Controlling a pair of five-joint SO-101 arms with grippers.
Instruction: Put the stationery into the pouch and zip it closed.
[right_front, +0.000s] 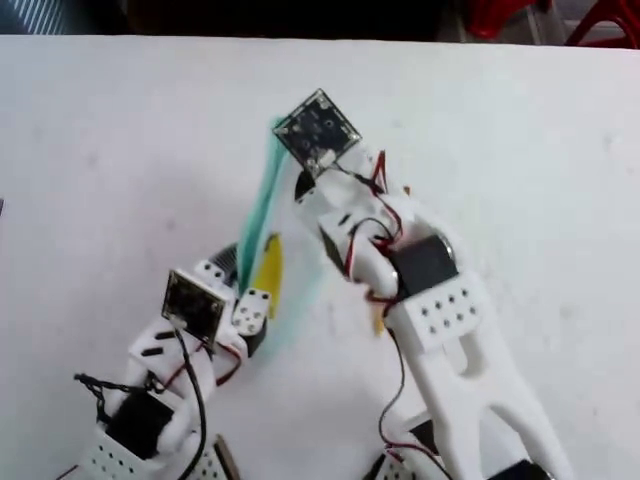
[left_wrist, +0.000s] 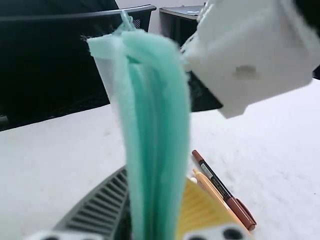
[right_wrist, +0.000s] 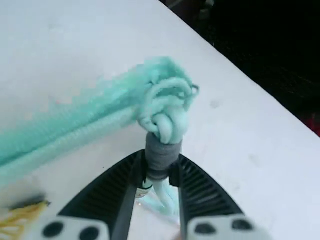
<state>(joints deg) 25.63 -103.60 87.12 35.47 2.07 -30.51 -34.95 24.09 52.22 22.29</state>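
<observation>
The mint-green pouch (right_front: 258, 200) stands on edge between both arms, lifted off the white table. My left gripper (right_front: 255, 290) is shut on its near end, one grey and one yellow finger (left_wrist: 200, 212) pressing the fabric (left_wrist: 155, 150). At the far end my right gripper (right_wrist: 159, 162) is shut on the grey zipper pull (right_wrist: 160, 152), just below a knotted green cord (right_wrist: 165, 117). A brown pen (left_wrist: 222, 190) and an orange pen (left_wrist: 207, 187) lie side by side on the table beside the pouch; a bit of orange (right_front: 378, 320) peeks from under the right arm.
The white table (right_front: 120, 150) stretches wide to the left and right of the arms. Its far edge (right_front: 200, 37) meets a dark background, with red chair legs (right_front: 590, 20) at the back right. The right arm's body (right_front: 440, 320) covers the table beside the pouch.
</observation>
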